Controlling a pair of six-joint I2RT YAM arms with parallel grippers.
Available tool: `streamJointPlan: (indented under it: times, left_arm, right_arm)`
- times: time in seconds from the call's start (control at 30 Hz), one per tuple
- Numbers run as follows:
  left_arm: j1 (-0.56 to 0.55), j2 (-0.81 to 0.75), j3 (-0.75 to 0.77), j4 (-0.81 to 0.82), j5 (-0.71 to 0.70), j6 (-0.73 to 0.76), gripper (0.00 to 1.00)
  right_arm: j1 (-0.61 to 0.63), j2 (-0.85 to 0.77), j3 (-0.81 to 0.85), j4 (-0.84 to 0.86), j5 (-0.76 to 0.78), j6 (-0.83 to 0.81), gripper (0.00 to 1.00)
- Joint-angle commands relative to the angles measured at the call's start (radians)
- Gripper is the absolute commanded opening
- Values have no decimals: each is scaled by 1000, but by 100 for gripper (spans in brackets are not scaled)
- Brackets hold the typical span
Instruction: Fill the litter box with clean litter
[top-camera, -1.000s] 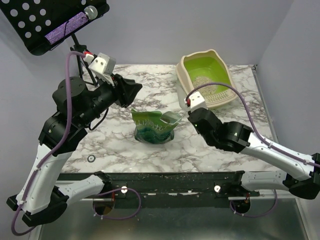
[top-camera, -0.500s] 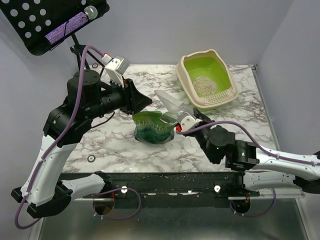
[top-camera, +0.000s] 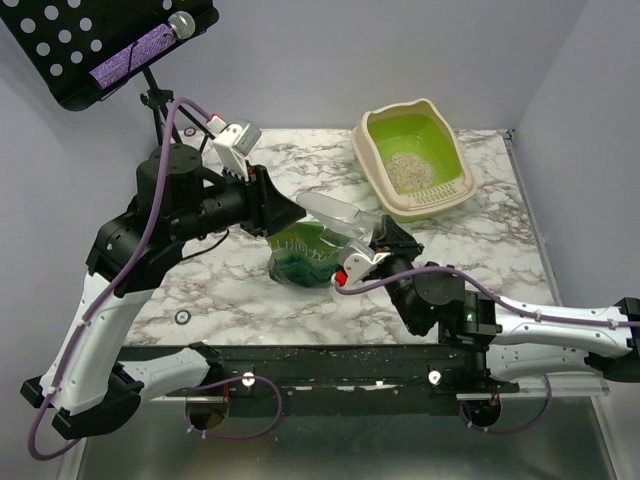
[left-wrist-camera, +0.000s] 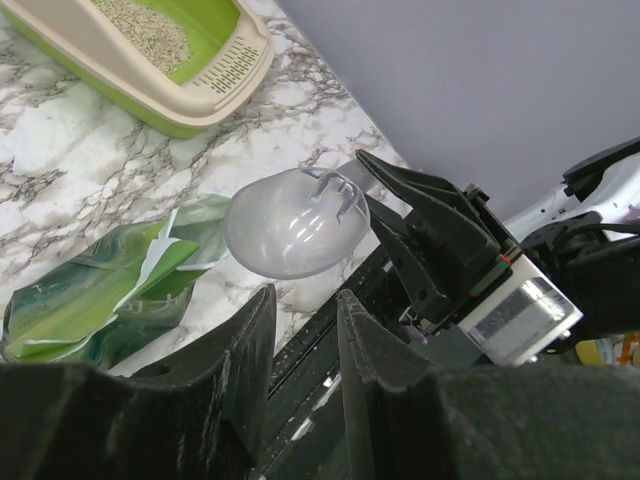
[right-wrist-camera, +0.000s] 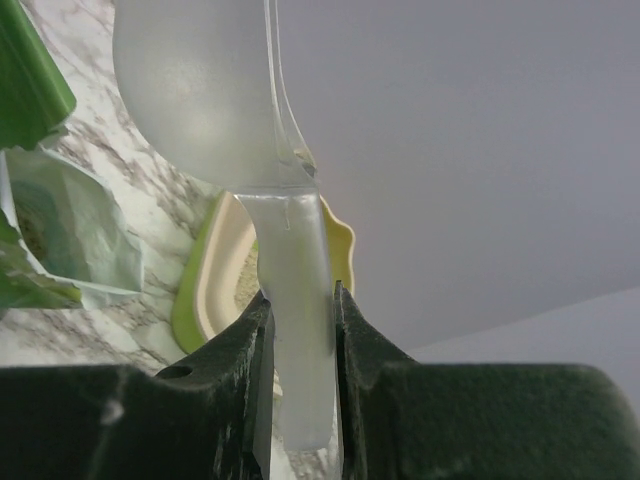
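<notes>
The litter box (top-camera: 452, 190) stands at the back right, and a patch of clean litter (top-camera: 408, 168) lies on its green floor. My right gripper (top-camera: 383, 232) is shut on the handle of a clear plastic scoop (top-camera: 328, 209). The scoop's empty bowl hangs over the open green bag (top-camera: 305, 256). The right wrist view shows the scoop handle (right-wrist-camera: 295, 300) clamped between my fingers. My left gripper (top-camera: 288, 212) hovers at the bag's back left edge. Its jaws (left-wrist-camera: 305, 300) are a little apart with nothing between them. In the left wrist view the scoop bowl (left-wrist-camera: 295, 222) is beside the bag (left-wrist-camera: 110, 290).
A black perforated stand (top-camera: 90, 45) with a purple strip rises at the back left. A small ring (top-camera: 183, 317) lies on the marble table (top-camera: 250, 300) near the front left. A few pale marks dot the black rail (top-camera: 330, 360) along the near edge.
My right arm has risen and turned, bringing the scoop over the bag. My left gripper has moved right and forward to the bag's edge.
</notes>
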Motion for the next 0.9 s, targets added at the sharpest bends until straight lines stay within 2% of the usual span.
streamJointPlan:
  times: [0.0,0.07,0.27,0.57,0.7,0.87]
  left_arm:
    - [-2,-33,19,-17,39,-29,40]
    - [-2,-34,22,-22,37,-32,40]
    - [0,-28,15,-40,31,-16,40]
    - [0,-17,15,-53,16,6,41]
    - [3,-8,28,-51,20,8,42]
    - [6,-7,38,-40,45,-3,42]
  right_arm:
    - [14,-19,-82,260,65,-219,0]
    - [26,-35,-137,412,58,-322,0]
    - [57,-40,-202,586,65,-489,0]
    - [94,23,-297,1061,55,-879,0]
    - [112,49,-314,1184,39,-992,0]
    - [132,66,-316,1249,22,-1048,0]
